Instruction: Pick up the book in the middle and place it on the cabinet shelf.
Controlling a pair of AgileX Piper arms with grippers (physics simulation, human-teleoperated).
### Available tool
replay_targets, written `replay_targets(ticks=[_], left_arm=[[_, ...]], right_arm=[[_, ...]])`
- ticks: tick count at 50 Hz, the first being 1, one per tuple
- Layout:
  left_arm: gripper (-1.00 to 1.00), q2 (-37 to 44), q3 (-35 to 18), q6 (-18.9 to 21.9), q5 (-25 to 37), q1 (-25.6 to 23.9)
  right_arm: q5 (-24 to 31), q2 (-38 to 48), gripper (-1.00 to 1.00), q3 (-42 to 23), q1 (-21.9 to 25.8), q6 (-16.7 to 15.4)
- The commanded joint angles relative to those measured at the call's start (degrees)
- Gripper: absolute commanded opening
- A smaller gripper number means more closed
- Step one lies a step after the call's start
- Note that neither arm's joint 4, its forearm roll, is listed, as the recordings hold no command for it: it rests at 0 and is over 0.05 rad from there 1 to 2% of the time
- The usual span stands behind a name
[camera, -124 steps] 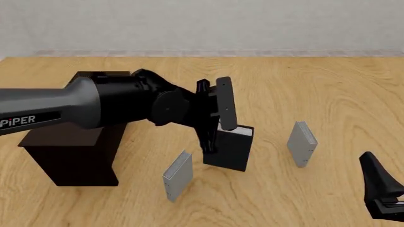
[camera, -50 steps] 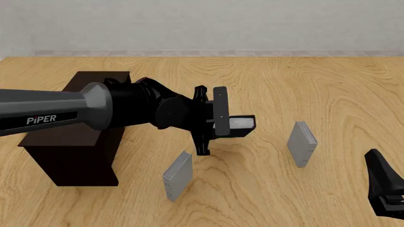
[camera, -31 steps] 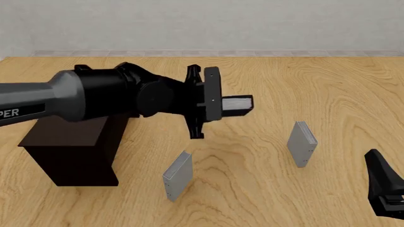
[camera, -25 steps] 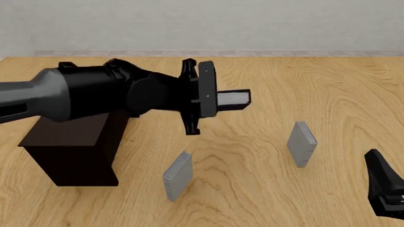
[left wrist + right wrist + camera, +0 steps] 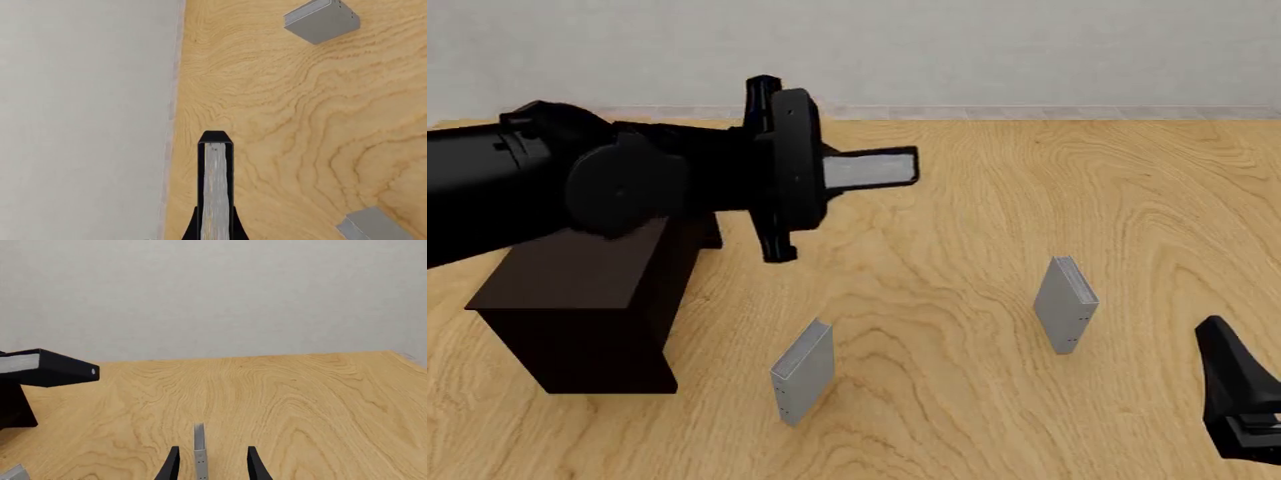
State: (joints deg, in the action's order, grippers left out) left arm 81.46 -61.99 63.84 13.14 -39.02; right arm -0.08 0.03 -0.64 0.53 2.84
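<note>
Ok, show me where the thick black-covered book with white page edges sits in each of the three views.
Front view: the thick black-covered book is held flat in the air by the left hand, upper centre.
Left wrist view: seen edge-on between the fingers, lower middle.
Right wrist view: its end pokes in at the left edge.
Shared landmark: the thin light-grey book on the right, also and.

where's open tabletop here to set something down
Bare wood lies between the two thin grey books, and along the far table by the wall. It is crowded left, where the left gripper holds the black book near the cabinet.
</note>
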Motion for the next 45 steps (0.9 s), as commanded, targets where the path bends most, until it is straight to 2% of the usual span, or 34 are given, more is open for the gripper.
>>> replay_targets(ticks=[1, 4, 10, 14, 17, 19, 24, 28, 42, 45], left_arm=[[-1.0, -5.4, 0.6, 1.6, -0.3, 1.5], [-1.0, -6.4, -1.3, -0.8, 1.2, 2.1], [-1.0, -9.0, 0.0, -0.4, 0.9, 3.0], [-1.0, -12.9, 2.9, 2.7, 0.2, 5.0], [-1.0, -14.5, 3.7, 2.5, 0.5, 5.7], [-1.0, -15.7, 6.5, 5.0, -1.2, 7.3], [-1.0, -20.1, 10.5, 8.2, -1.7, 10.7], [-1.0, -21.9, 11.8, 8.7, -1.1, 12.1], [-1.0, -27.6, 12.9, 8.4, 3.4, 17.6], [-1.0, -27.4, 8.5, 4.4, 6.8, 18.0]], right_arm=[[0.0, 0.0, 1.0, 0.1, 0.1, -0.1], [-0.1, 0.0, 1.0, 0.2, 0.2, -0.3], [-0.2, 0.0, 1.0, 0.2, 0.4, -0.4], [-0.1, 0.0, 1.0, 0.2, 0.5, -0.6], [0.2, 0.0, 1.0, -0.1, 0.7, -0.7], [0.0, 0.0, 1.0, 0.0, 0.7, -0.7], [0.6, 0.0, 1.0, -0.6, 0.3, -0.4], [0.5, 0.0, 1.0, -0.5, 0.0, -0.1], [0.8, 0.0, 1.0, -1.1, 0.4, -0.6], [1.0, 0.0, 1.0, -1.4, 0.5, -0.6]])
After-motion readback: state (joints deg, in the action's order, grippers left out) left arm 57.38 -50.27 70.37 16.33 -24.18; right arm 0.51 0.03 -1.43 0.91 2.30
